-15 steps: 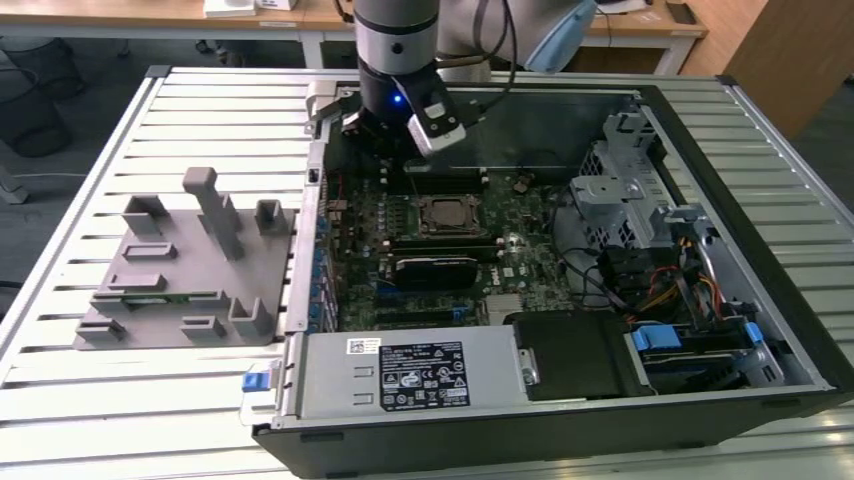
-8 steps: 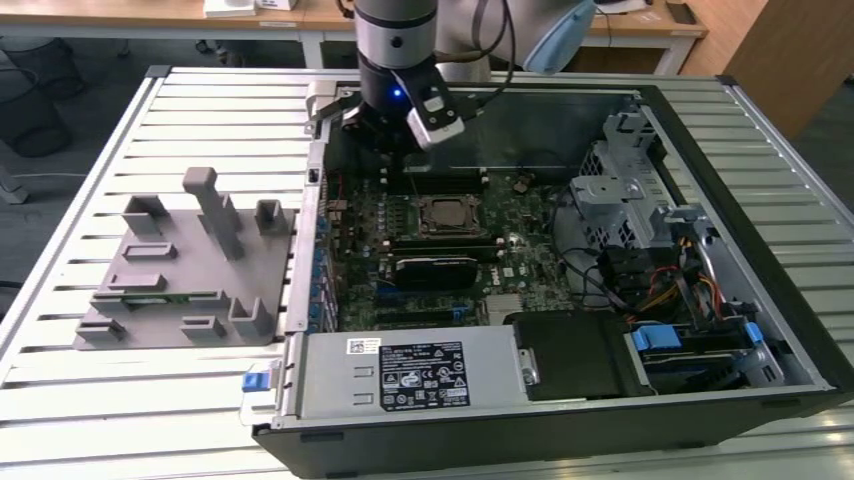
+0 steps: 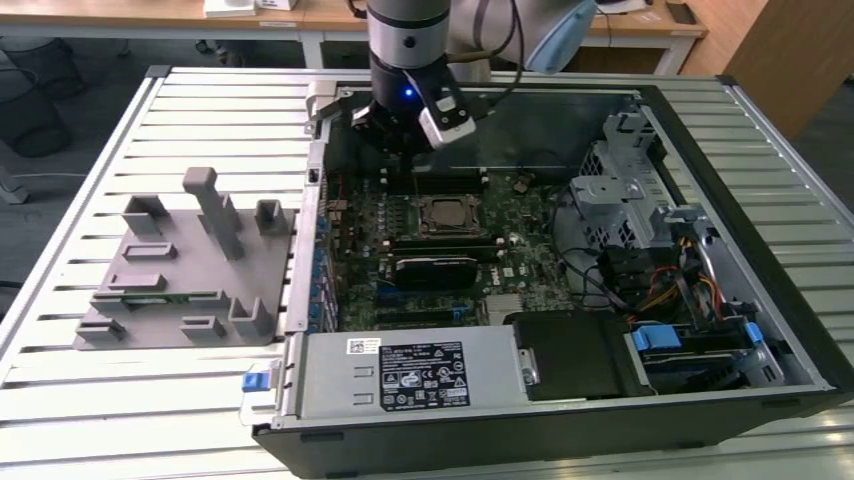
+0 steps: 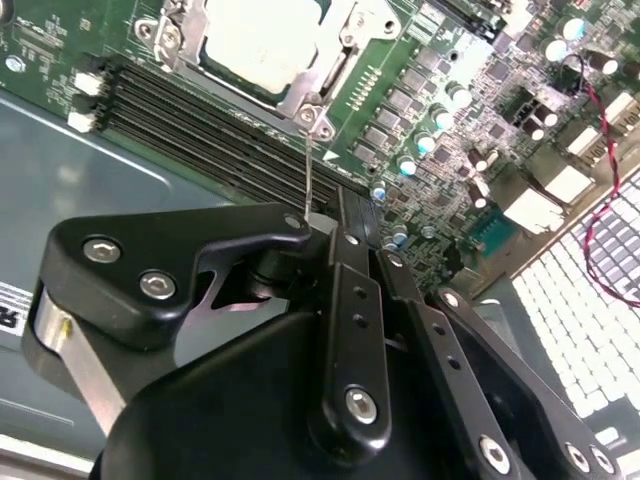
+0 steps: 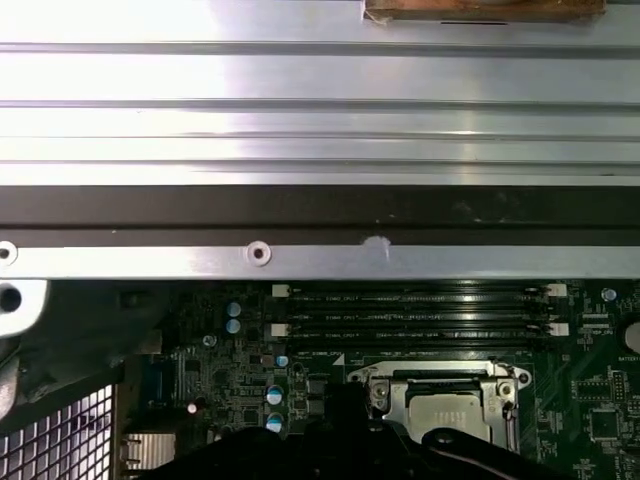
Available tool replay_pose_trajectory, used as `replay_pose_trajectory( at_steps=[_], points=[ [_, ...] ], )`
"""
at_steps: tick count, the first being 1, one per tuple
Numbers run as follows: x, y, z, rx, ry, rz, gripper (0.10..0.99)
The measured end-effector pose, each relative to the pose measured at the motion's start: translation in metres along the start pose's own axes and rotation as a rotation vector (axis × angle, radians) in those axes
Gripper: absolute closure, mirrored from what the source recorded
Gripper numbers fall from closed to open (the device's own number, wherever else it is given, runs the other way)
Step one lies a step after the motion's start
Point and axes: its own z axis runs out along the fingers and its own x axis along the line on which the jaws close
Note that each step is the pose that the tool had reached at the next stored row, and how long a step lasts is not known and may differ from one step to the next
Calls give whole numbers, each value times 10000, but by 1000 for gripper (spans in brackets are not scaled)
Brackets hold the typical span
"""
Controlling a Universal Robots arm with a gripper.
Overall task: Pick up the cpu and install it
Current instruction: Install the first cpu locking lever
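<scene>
Black tool (image 4: 335, 235), shut, grip on anything unclear, hovers just beside the socketed cpu (image 4: 265, 40).

We can read no text on anything here. The white label (image 3: 363, 347) and the black label (image 3: 426, 377) on the power supply casing (image 3: 400, 372), at six o'clock in the exterior view, carry print too small to read.

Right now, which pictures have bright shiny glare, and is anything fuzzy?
In the first wrist view, the ribbed metal table glares nearly white. In the second wrist view, the cpu top is washed out pale in its socket, and the gripper body close to the lens looks soft and fuzzy. In the exterior view, light is even, with shadow inside the computer case.
</scene>
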Motion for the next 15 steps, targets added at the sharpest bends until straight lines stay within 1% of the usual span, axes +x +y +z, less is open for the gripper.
replay_pose_trajectory(
  at_steps=[9,15],
  points=[
    [-70,1,2,0,-1,1,980],
    [-94,1,2,0,0,0,980]
  ],
)
